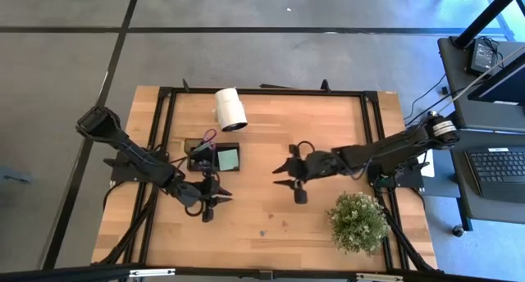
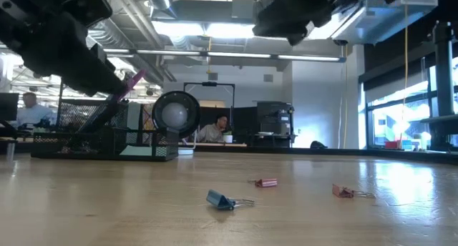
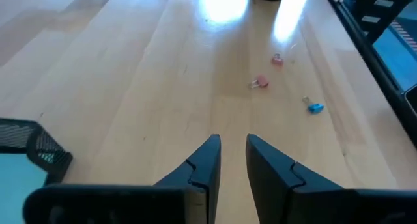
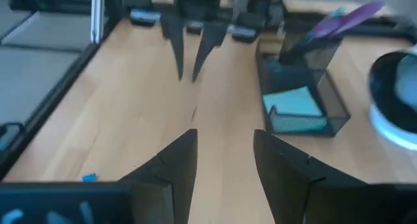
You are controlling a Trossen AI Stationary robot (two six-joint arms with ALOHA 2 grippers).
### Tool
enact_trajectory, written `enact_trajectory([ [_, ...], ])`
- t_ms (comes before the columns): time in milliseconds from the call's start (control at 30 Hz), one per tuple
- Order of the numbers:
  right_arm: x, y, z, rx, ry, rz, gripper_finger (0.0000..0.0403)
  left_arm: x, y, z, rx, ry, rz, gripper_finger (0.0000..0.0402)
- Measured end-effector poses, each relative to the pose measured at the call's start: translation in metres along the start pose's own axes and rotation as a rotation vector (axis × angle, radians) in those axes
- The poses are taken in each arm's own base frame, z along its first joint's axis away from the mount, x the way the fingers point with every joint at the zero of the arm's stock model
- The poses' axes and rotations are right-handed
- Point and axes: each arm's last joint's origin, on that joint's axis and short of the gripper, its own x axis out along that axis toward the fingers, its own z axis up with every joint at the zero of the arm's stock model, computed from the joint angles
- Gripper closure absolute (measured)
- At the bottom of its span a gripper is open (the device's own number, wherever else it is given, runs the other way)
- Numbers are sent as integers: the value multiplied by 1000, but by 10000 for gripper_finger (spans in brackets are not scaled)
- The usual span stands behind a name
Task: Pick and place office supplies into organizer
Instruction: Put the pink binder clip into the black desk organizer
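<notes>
From overhead I saw the left gripper hanging over bare wood just in front of the organizer, its fingers a narrow gap apart and holding nothing. The organizer sat left of the table's middle, with the light green sticky-note pad in its right compartment and the purple-handled scissors standing in its left one. The white roll lay beyond it, and the potted plant stood at the near right corner. The right gripper was moving near the table's centre, fingers spread and empty. At table height I had three small clips lying loose on the wood: a blue clip nearest, a pink clip behind it, and another pink clip off to the right; the organizer stood at the far left with the scissors' purple handle poking up, and people sat at desks in the room behind. My left wrist camera showed its two fingers close together but not touching, nothing between them, with the clips well ahead. My right wrist camera showed its fingers parted over bare table, the organizer and pad beyond them.
</notes>
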Motion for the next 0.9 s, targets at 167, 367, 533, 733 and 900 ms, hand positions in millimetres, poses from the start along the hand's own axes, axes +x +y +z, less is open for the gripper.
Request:
enact_trajectory([
  [167, 23, 12, -1, 54, 117, 14, 249, 0, 3, -4, 3, -5, 24, 332],
  [367, 38, 36, -6, 178, 444, -14, 249, 0, 4, -4, 0, -20, 49, 332],
  [533, 52, 67, 1, 152, 605, -8, 249, -1, 5, -4, -18, -17, 52, 335],
  [733, 67, 96, -4, 131, 691, 4, 249, -1, 4, -4, -22, -17, 48, 332],
  [900, 68, 118, -17, 78, 728, 40, 249, -1, 4, -3, -32, -26, 46, 332],
])
